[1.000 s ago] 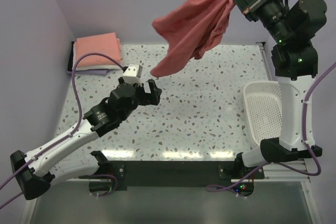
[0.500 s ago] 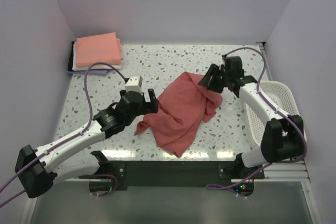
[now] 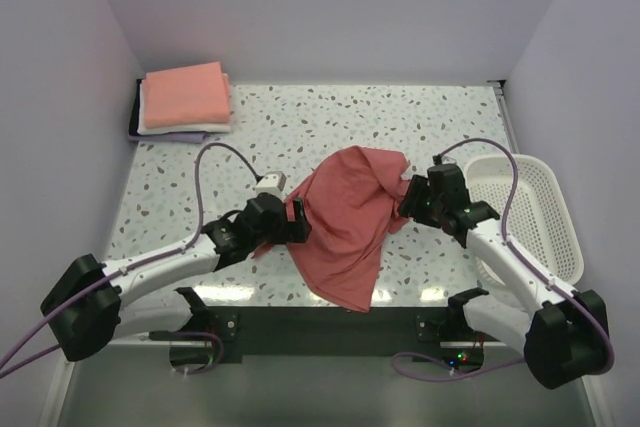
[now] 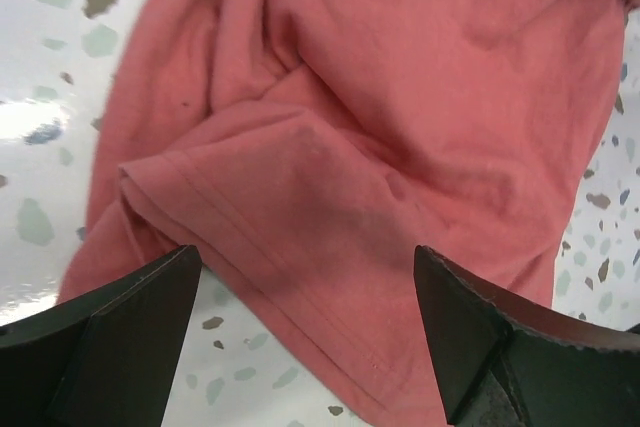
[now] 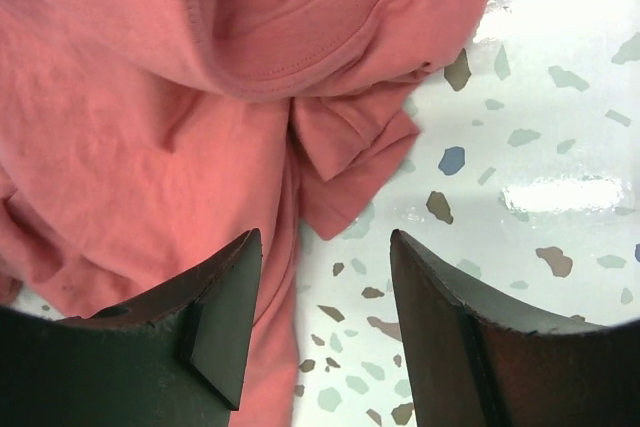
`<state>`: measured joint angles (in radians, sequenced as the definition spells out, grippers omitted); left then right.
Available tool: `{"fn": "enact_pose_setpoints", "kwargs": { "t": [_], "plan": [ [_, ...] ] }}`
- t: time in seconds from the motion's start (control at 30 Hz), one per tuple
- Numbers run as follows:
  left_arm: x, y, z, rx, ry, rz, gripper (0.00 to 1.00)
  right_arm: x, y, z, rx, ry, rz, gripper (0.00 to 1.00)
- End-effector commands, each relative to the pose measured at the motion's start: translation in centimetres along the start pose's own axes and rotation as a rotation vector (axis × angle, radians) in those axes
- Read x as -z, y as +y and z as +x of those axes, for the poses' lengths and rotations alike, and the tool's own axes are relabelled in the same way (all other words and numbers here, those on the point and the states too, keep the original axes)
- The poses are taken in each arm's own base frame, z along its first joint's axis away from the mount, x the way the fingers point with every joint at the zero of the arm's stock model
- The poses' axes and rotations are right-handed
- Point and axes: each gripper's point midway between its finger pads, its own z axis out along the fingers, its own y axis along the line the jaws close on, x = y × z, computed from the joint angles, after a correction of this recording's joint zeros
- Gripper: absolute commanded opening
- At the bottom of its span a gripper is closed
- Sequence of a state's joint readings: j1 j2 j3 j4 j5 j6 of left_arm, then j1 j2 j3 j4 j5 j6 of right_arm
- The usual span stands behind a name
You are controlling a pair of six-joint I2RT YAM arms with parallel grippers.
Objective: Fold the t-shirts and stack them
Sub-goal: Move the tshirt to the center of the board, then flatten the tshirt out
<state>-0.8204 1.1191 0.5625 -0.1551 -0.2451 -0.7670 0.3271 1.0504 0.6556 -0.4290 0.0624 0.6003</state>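
The left end effector [image 3: 292,219] is spread wide, the red t-shirt [image 3: 350,222] lies bunched on the counter [image 3: 330,127] just under and right of it, and the right end effector [image 3: 412,197], spread too, waits at the far side, likely to pull it flat.

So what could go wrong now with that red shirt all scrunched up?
1. The red shirt reaches the front edge of the table; a tug toward the arms might pull it off.
2. It lies bunched, with layers doubled over, so the open left claw could pinch two layers and fold crooked.
3. The arm behind the right claw sits right by the basket and might bump it.
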Motion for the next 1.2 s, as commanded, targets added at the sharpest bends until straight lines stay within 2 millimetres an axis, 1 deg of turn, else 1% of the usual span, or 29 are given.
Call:
{"fn": "enact_pose_setpoints", "kwargs": {
  "t": [0.0,0.1,0.13,0.17,0.2,0.23,0.27,0.3,0.33,0.37,0.4,0.43,0.47,0.5,0.53,0.63,0.67,0.7,0.73,0.77,0.8,0.83,0.87,0.9,0.97,1.0,1.07,1.1,1.17],
  "plan": [
    [-0.4,-3.5,2.2,0.015,0.061,0.142,0.92,-0.9,-0.2,-1.2,0.016,-0.043,0.033,0.58],
    [-0.5,-3.7,4.2,-0.014,0.09,0.114,0.9,-1.6,-0.1,-1.5,0.027,-0.033,0.046,0.58],
    [-0.2,-4.3,5.4,-0.046,0.11,0.121,0.89,-1.8,-0.2,-1.7,0.036,-0.036,0.054,0.57],
    [-0.3,-4.0,5.9,-0.063,0.108,0.091,0.89,-1.9,-0.2,-1.7,0.04,-0.034,0.059,0.58],
    [-0.2,-4.3,6.2,-0.067,0.112,0.085,0.89,-2.1,-0.2,-1.9,0.043,-0.035,0.062,0.57],
    [-0.1,-4.2,7.6,-0.101,0.142,0.068,0.89,-2.4,-0.3,-2.0,0.049,-0.033,0.07,0.57],
    [-0.3,-3.9,7.9,-0.107,0.14,0.04,0.88,-2.5,-0.2,-2.2,0.053,-0.033,0.072,0.57],
    [-0.3,-4.4,8.2,-0.12,0.144,0.035,0.87,-2.8,-0.3,-2.1,0.059,-0.027,0.083,0.58],
    [-0.6,-3.5,9.0,-0.146,0.168,-0.012,0.86,-2.9,-0.5,-2.3,0.062,-0.031,0.096,0.58],
    [-0.9,-3.1,8.9,-0.157,0.151,-0.044,0.86,-3.0,-0.6,-2.4,0.064,-0.034,0.106,0.58],
    [-1.0,-3.3,8.7,-0.163,0.143,-0.056,0.85,-3.1,-0.5,-2.7,0.068,-0.04,0.108,0.58],
    [-1.4,-3.0,8.9,-0.175,0.147,-0.082,0.85,-3.3,-0.8,-2.6,0.07,-0.037,0.12,0.58],
    [-1.6,-2.5,8.6,-0.185,0.128,-0.111,0.84,-3.3,-0.8,-2.9,0.069,-0.044,0.128,0.58],
    [-1.8,-2.8,8.0,-0.187,0.11,-0.124,0.83,-3.4,-0.8,-3.1,0.068,-0.046,0.133,0.58],
    [-2.2,-2.4,7.8,-0.201,0.104,-0.15,0.81,-3.5,-0.8,-3.3,0.063,-0.055,0.138,0.58],
    [-3.1,-1.1,6.2,-0.215,0.084,-0.216,0.64,-3.9,-0.7,-3.6,0.051,-0.06,0.14,0.58],
    [-3.3,-0.8,6.1,-0.199,0.103,-0.216,0.47,-4.1,-0.7,-3.4,0.052,-0.054,0.143,0.58],
    [-3.8,1.1,5.2,-0.165,0.114,-0.249,0.38,-4.2,-0.6,-3.4,0.047,-0.051,0.139,0.58],
    [-4.0,1.2,4.3,-0.124,0.102,-0.219,0.28,-4.3,-0.5,-3.3,0.045,-0.047,0.135,0.58],
    [-4.0,1.3,4.0,-0.093,0.125,-0.183,0.13,-4.3,-0.5,-3.3,0.043,-0.046,0.133,0.58],
    [-4.2,3.7,3.0,-0.027,0.116,-0.213,0.07,-4.3,-0.1,-3.0,0.036,-0.036,0.115,0.58],
    [-3.7,3.7,1.1,0.027,0.068,-0.178,0.0,-4.4,0.0,-2.9,0.03,-0.035,0.102,0.58],
    [-3.4,4.2,0.7,0.066,0.071,-0.162,0.0,-4.4,0.0,-2.6,0.027,-0.032,0.097,0.58],
    [-3.0,5.6,-1.6,0.136,0.014,-0.175,0.0,-4.4,0.2,-2.4,0.016,-0.03,0.078,0.58],
    [-2.4,6.3,-3.2,0.192,-0.02,-0.17,0.0,-4.7,0.2,-1.5,0.007,-0.012,0.063,0.58],
    [-2.1,7.3,-4.5,0.233,-0.054,-0.18,0.0,-4.9,0.6,-1.3,-0.003,-0.007,0.045,0.57],
    [-1.7,8.0,-5.7,0.269,-0.08,-0.184,0.0,-5.2,0.9,-0.2,-0.006,0.022,0.023,0.58],
    [-1.4,9.1,-6.8,0.303,-0.106,-0.2,0.0,-5.4,1.1,0.0,-0.012,0.025,0.015,0.58],
    [-1.4,9.4,-7.5,0.331,-0.107,-0.173,0.0,-5.5,1.7,0.8,-0.001,0.042,0.0,0.58]
  ]
}}
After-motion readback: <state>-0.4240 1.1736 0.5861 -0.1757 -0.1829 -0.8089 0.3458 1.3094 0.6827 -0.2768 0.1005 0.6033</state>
